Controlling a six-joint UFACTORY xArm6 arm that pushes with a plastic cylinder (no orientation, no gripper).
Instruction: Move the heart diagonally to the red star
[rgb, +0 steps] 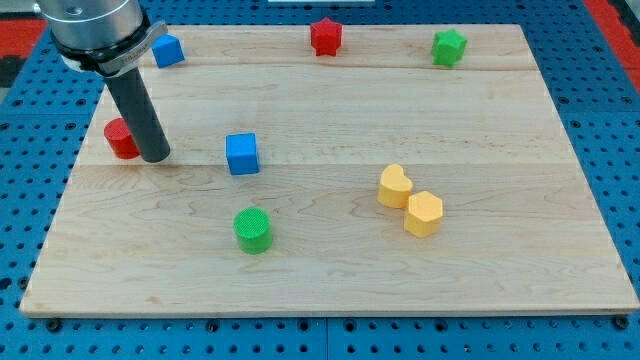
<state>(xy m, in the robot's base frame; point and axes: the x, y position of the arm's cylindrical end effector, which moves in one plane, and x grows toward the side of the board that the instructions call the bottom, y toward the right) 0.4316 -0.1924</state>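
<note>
Wooden surface (330, 270) fills most of the view, sitting on a blue pegboard (600, 120). The arm (95, 30) comes in at the view's top left; it carries no hand at all, only a dark rod, so there is nothing to release or clench and nothing is grasped.

The rod's lower end, the tip (155, 158), rests on the surface at the view's left, touching or just beside the red cylinder (121, 138), which the rod partly hides. Blue cube (242, 154) sits near it on the view's right. A second blue block (167, 50) is at the top left, partly behind the arm.

Task's thing: yellow heart (394, 186) lies right of centre, touching or just beside the yellow hexagon (424, 213) on its lower right. Red star (326, 37) is at the top edge, up and left of the heart, well apart. Green star (449, 47) is at the top right, green cylinder (252, 230) at lower centre.

Judgement: the step in hand is the approach; the heart looks untouched and the tip is well apart from it. The next move calls for getting the tip to the heart's lower-right side. The hexagon occupies that spot, so the tip needs to slip in between them or come from below, passing clear of the blue cube and green cylinder, then push up-left toward the red star.
</note>
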